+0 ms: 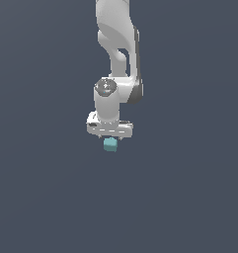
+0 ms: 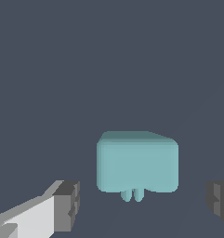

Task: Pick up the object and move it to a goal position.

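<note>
White claw (image 1: 110, 137) pointing straight down at the end of the arm (image 1: 118, 54), and from the wrist view its jaws are spread wide apart, so it's open and not holding anything. You can see one dark grey pad (image 2: 67, 205) on a pale finger on one side and the other dark pad (image 2: 219, 203) poking in from the opposite edge, with clear gaps between each of them and the teal cube (image 2: 137, 161). So the cube sits in the space between the two fingers, roughly centred, touching neither pad as far as I can tell. In the exterior view the cube (image 1: 110, 144) peeks out just under the wide white claw body, right below its middle, and it's way narrower than the claw. It looks like it's lying on the dark slate-grey counter (image 1: 46, 197), though the surface is so flat and featureless that I can't really tell how high the claw is above it. A couple of small teal nubs show under the cube in the wrist view; can't tell what they are.
</note>
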Motion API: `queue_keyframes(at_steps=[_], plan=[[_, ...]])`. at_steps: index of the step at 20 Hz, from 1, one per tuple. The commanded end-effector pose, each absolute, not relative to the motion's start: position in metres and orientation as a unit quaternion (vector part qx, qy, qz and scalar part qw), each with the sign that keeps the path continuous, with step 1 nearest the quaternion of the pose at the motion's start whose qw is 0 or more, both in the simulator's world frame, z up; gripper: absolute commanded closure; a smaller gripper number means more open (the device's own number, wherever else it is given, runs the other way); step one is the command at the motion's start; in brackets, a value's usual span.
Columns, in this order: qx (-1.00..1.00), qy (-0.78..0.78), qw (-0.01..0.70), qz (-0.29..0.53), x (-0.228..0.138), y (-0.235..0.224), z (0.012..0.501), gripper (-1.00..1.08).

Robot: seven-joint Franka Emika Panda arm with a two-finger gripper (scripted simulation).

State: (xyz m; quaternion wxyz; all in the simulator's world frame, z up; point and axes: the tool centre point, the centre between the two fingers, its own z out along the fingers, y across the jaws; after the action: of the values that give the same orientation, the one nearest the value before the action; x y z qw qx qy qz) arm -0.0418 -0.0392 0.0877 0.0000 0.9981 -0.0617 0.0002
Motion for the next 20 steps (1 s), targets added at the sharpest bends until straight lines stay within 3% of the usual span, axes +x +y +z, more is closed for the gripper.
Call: queue_keyframes(at_steps=[1,13,14,20], plan=[[0.998,-0.062,0.000,0.000,-0.042,-0.039,0.080,-0.92],[0.998,-0.063,0.000,0.000,-0.043,-0.040,0.041,-0.92],[0.998,-0.063,0.000,0.000,-0.043,-0.040,0.041,1.08],[0.998,-0.063,0.000,0.000,-0.043,-0.040,0.041,1.08]])
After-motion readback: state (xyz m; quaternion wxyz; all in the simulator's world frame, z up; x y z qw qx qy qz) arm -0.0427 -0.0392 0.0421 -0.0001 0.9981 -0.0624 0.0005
